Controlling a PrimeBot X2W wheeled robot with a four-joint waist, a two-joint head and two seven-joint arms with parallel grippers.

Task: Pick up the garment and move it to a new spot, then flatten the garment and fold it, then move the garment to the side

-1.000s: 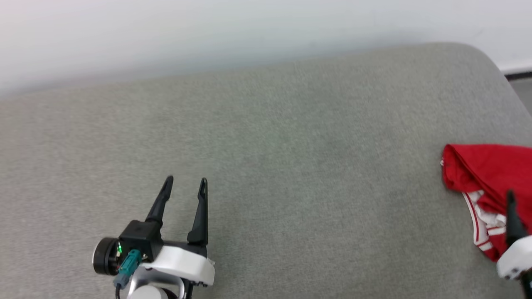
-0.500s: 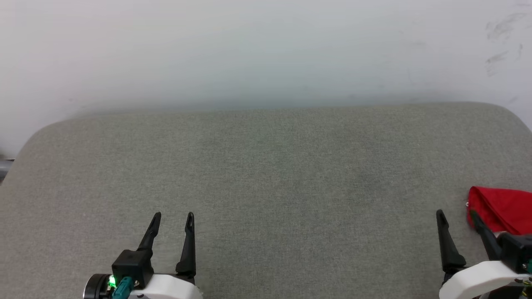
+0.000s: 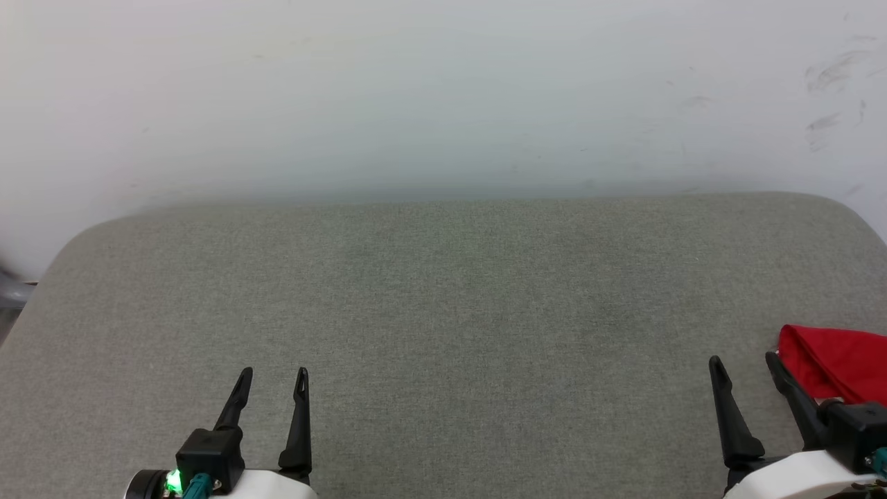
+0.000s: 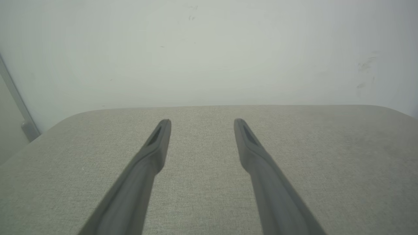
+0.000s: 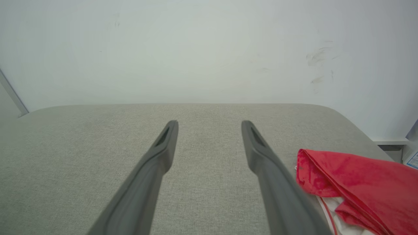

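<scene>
The garment (image 3: 838,364) is a folded red bundle at the right edge of the grey padded table (image 3: 443,298); in the right wrist view the garment (image 5: 359,182) shows a bit of white with red trim underneath. My right gripper (image 3: 743,362) hovers open just left of it, empty, its right finger close beside the cloth. My left gripper (image 3: 272,377) stands open and empty over the table's near left. In the wrist views the left gripper (image 4: 202,121) and the right gripper (image 5: 209,123) both show spread fingers with bare table between them.
A pale wall (image 3: 443,97) rises directly behind the table's far edge. The table's rounded corners (image 3: 76,239) drop off at far left and far right. A grey pipe (image 4: 19,107) runs down the wall beyond the left corner.
The head camera has swung and tilted, so the whole view shifted and both grippers now show at the bottom. The right gripper now sits left of the garment. Both stay open.
</scene>
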